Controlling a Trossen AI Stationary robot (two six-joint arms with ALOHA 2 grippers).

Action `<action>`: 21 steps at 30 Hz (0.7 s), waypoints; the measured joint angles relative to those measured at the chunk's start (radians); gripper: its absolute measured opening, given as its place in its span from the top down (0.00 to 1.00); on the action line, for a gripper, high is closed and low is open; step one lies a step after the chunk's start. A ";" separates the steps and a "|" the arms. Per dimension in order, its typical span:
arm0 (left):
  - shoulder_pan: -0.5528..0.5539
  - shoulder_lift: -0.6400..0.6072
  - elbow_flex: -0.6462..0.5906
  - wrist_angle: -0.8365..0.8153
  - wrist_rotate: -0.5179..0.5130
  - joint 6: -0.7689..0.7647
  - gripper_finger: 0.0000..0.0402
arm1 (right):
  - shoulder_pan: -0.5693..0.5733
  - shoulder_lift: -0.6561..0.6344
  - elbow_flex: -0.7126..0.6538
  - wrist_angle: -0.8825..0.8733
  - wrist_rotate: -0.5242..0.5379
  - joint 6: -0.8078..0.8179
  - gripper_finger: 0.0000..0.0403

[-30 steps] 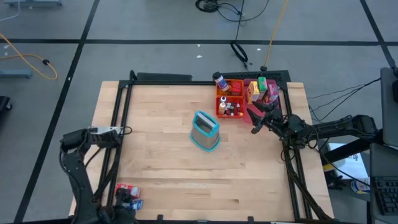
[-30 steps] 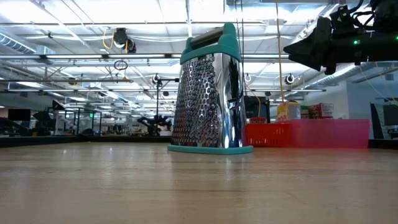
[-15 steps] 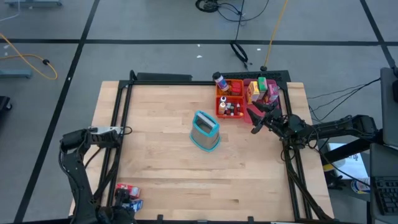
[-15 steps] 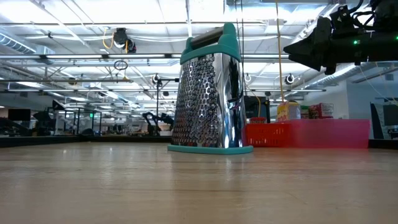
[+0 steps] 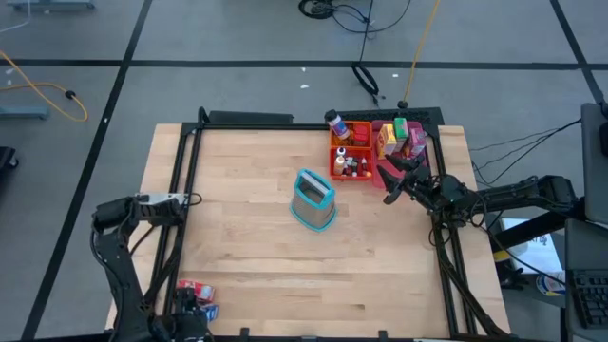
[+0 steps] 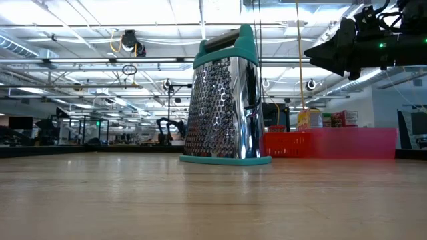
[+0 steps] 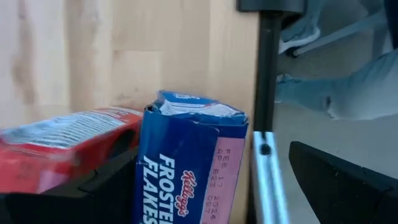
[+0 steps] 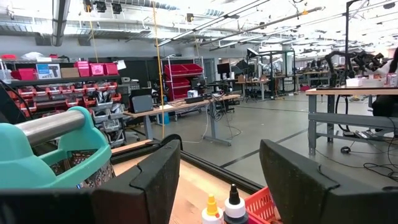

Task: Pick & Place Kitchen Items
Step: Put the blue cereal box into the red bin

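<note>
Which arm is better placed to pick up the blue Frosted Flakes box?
Left: its tool sits around the blue Frosted Flakes box at the near-left corner; the right tool hovers by the trays.

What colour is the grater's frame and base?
Teal, around a silver metal body: the grater shows best in the low view, standing upright mid-table.

Right claw (image 5: 388, 184) raised, fingers apart — left claw (image 5: 195, 306) low
</note>
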 joint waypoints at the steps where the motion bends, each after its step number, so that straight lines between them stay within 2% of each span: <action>1: 0.002 0.000 0.000 -0.017 -0.001 0.003 0.06 | 0.000 0.000 0.000 0.000 0.000 0.000 0.47; 6: 0.010 -0.003 -0.048 -0.055 -0.004 0.006 0.06 | 0.000 0.000 0.000 0.000 0.000 0.000 0.47; 11: 0.013 -0.002 -0.123 0.010 -0.014 0.016 0.06 | 0.000 0.000 0.000 0.000 0.000 0.000 0.47; 21: 0.008 -0.014 -0.120 -0.002 -0.057 0.002 0.06 | 0.000 0.000 0.000 0.000 0.000 0.000 0.47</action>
